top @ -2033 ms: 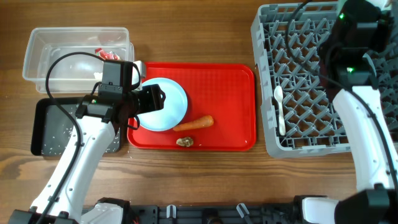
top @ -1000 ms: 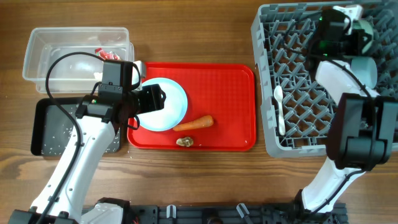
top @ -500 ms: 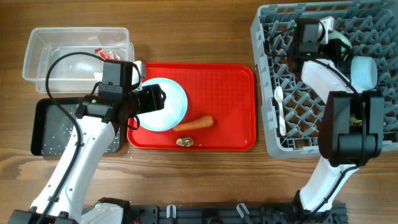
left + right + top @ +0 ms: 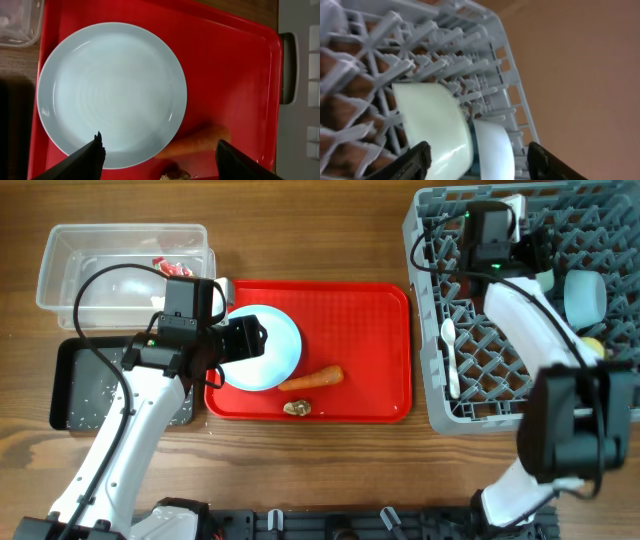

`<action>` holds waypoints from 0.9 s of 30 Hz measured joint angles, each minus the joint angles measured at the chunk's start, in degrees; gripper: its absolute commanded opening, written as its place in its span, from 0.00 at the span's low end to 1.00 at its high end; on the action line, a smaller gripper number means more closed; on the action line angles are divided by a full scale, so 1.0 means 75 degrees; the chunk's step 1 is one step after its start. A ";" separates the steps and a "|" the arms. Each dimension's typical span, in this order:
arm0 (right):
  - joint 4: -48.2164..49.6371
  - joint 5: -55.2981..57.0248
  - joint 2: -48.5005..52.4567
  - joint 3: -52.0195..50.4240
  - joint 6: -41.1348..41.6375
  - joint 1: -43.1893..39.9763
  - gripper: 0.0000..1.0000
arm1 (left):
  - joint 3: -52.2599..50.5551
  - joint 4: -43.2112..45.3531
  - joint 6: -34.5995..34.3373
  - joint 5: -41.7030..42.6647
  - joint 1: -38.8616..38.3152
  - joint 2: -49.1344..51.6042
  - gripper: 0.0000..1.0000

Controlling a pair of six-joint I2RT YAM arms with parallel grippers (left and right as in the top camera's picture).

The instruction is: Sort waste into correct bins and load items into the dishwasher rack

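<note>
A light blue plate (image 4: 112,92) lies at the left of the red tray (image 4: 370,320), with an orange carrot (image 4: 200,142) and a golden-brown scrap (image 4: 296,408) beside it. My left gripper (image 4: 159,141) hangs open above the left part of the plate, not touching it. Two pale blue bowls (image 4: 437,125) stand on edge side by side in the grey dishwasher rack (image 4: 500,395). My right gripper (image 4: 477,160) is open by the left one only. A white spoon (image 4: 450,358) lies in the rack. A bit of yellow cup (image 4: 592,347) shows behind the right arm.
The clear tub (image 4: 60,280) at the back left holds a red-and-white wrapper (image 4: 166,266). The black tray (image 4: 75,395) in front of it has whitish specks. The left arm crosses over both bins. Bare wooden table lies in front of the red tray.
My right arm has swung left across the back of the rack and its jaws have gone from shut to open. The left arm and the tray's contents have not moved.
</note>
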 measured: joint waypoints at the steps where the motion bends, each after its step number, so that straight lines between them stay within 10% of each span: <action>1: -0.0274 -0.0271 -0.0216 -0.0003 0.0085 0.0000 0.72 | 0.0000 0.0006 0.0000 0.0000 0.0000 0.0000 0.73; 15: -0.2393 -0.7819 -0.1842 -0.0006 0.2116 0.1174 0.70 | 0.0000 -0.0752 -0.0041 -0.0157 0.0093 0.0000 0.72; 27: -0.1638 -0.8993 -0.0475 -0.0006 0.3707 0.3995 0.68 | 0.0003 -0.2057 -0.1029 -0.0315 0.2349 0.0000 0.87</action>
